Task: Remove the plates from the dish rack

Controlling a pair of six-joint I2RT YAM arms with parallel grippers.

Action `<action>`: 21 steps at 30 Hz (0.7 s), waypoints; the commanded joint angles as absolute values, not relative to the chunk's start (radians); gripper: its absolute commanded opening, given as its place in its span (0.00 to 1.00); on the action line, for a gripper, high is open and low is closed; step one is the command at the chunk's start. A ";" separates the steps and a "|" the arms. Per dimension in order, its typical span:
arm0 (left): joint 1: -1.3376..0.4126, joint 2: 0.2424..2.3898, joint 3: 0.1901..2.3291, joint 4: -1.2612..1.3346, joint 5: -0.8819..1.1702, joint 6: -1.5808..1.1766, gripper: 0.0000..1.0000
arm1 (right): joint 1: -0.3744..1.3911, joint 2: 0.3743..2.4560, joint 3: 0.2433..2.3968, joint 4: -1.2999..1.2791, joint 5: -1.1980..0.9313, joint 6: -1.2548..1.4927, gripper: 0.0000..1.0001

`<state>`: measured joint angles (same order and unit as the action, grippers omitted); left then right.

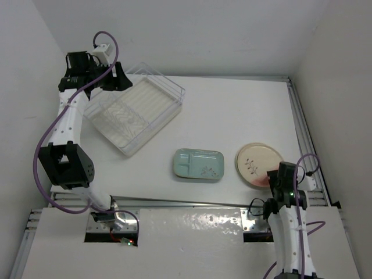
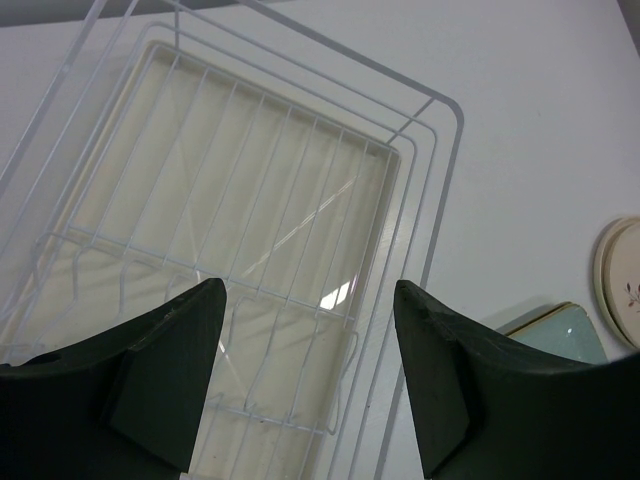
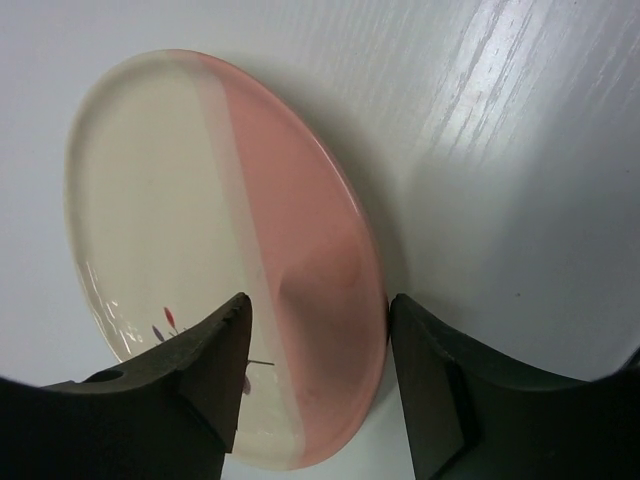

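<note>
The dish rack [image 1: 136,110], a clear low-walled bin with a ribbed whitish base, sits at the back left with no plates showing in it. My left gripper [image 1: 119,78] hovers open and empty over its far corner; in the left wrist view the gripper [image 2: 310,300] is above the rack's wire slots [image 2: 250,200]. A teal divided plate [image 1: 199,164] and a round cream plate with a pink segment [image 1: 258,164] lie flat on the table. My right gripper [image 3: 318,310] is open, its jaws on either side of the round plate's pink rim [image 3: 300,230].
A raised rail [image 1: 305,133] runs along the table's right side and a metal strip [image 1: 192,203] along the near edge. White walls close in the back and sides. The teal plate's corner [image 2: 560,330] and the round plate's edge [image 2: 620,275] show in the left wrist view.
</note>
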<state>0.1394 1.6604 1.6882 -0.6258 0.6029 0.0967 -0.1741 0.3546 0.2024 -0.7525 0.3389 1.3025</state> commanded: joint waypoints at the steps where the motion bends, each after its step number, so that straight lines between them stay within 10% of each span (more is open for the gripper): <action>1: 0.144 1.649 1.707 -0.606 0.618 0.103 0.66 | -0.175 0.396 0.219 -0.695 0.365 1.289 0.57; 5: 0.143 1.654 1.712 -0.604 0.624 0.100 0.66 | -0.175 0.437 0.218 -0.700 0.365 1.279 0.58; 11: 0.144 1.657 1.726 -0.610 0.620 0.104 0.66 | -0.175 0.466 0.195 -0.667 0.379 1.278 0.27; 21: 0.144 1.657 1.726 -0.621 0.612 0.120 0.66 | -0.176 0.472 0.219 -0.663 0.356 1.250 0.39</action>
<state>0.1394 1.6604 1.6886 -0.6334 0.6041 0.1020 -0.1745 0.4728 0.1951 -0.6815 0.3553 1.2640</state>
